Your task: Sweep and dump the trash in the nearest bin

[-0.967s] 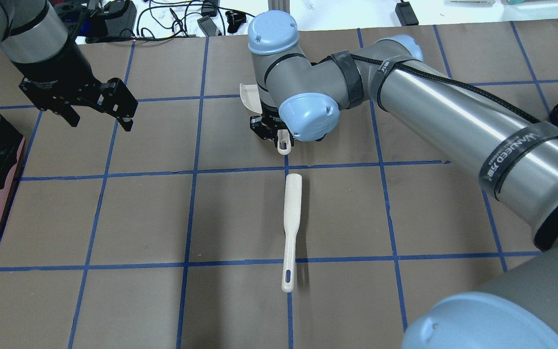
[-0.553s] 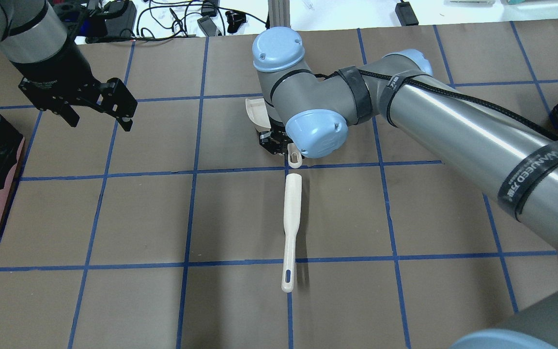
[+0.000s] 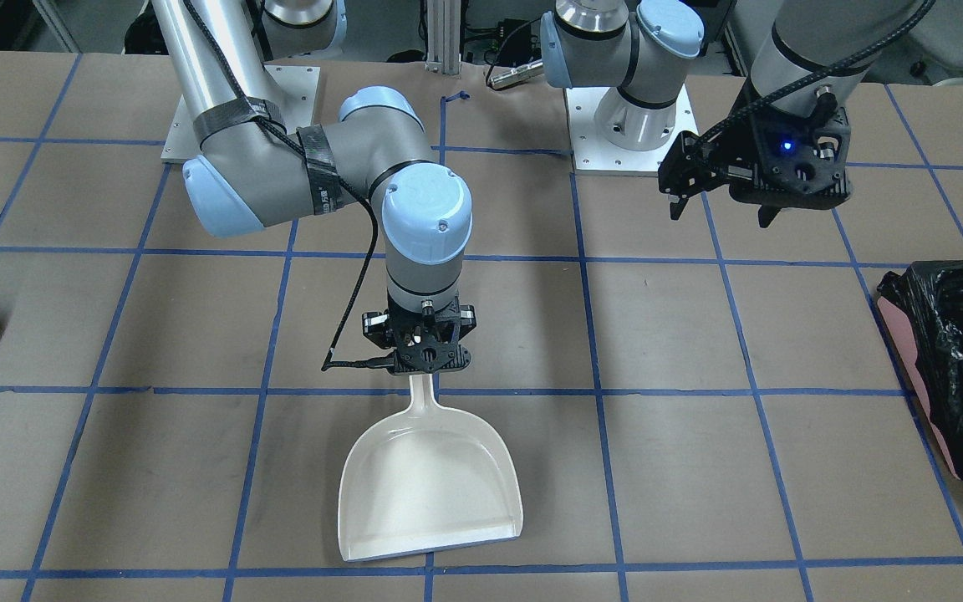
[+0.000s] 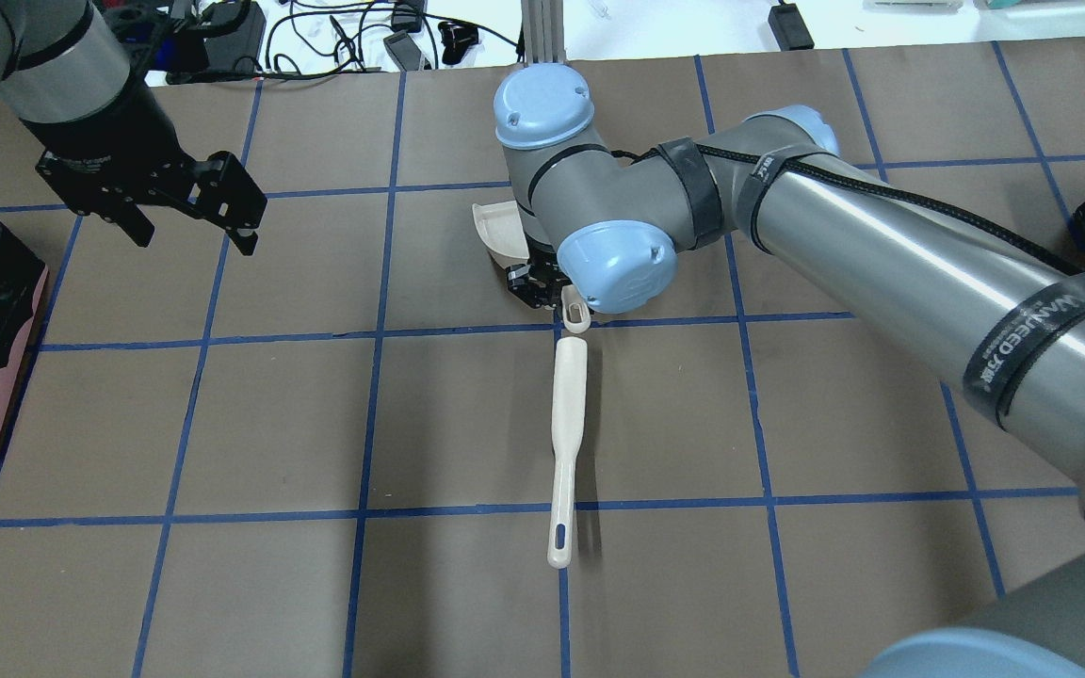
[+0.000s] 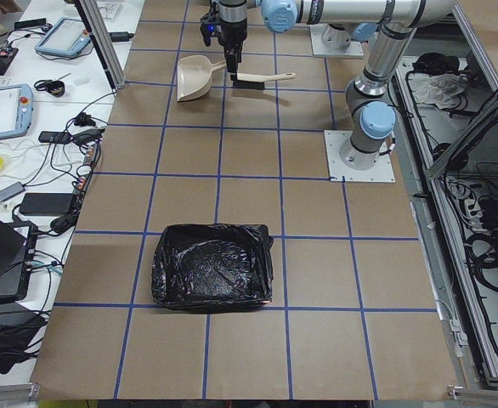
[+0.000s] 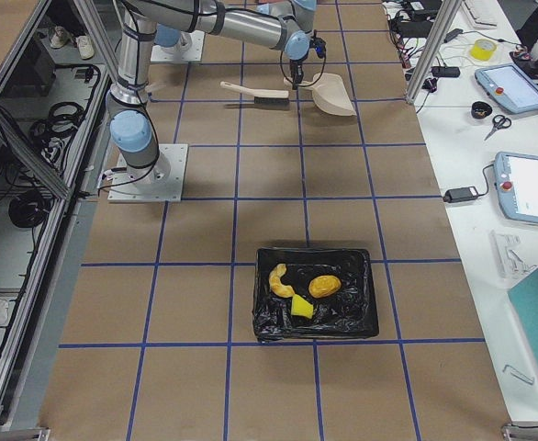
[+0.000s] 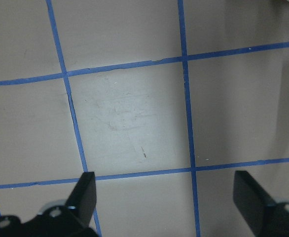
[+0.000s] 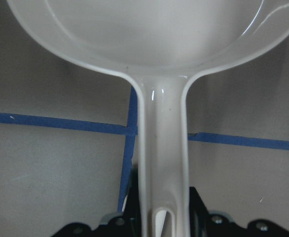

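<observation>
Trash (image 6: 322,287) all down inside the bin (image 6: 366,303), nearest in the right-side view, at the robot's right end of the table (image 6: 205,303): brown-orange lump (image 6: 325,285), pale yellow crescent (image 6: 277,278) and yellow sponge chunk (image 6: 301,307), close together on the crinkled black lining. Farther along, white brush (image 4: 566,424) flat on the table, head end just short of the dustpan handle's tip, not touching. Next, right gripper (image 3: 421,355) clenched on the handle of the white dustpan (image 3: 431,485), pan mouth turned away from the robot. Resting on the table or lifted off it: impossible to tell. Beyond that, left gripper (image 3: 720,205) hanging above bare table, fingers (image 7: 85,197) spread wide, nothing between them. Farthest off, at the robot's left end, pink bin (image 4: 15,377) lined with a black bag.
</observation>
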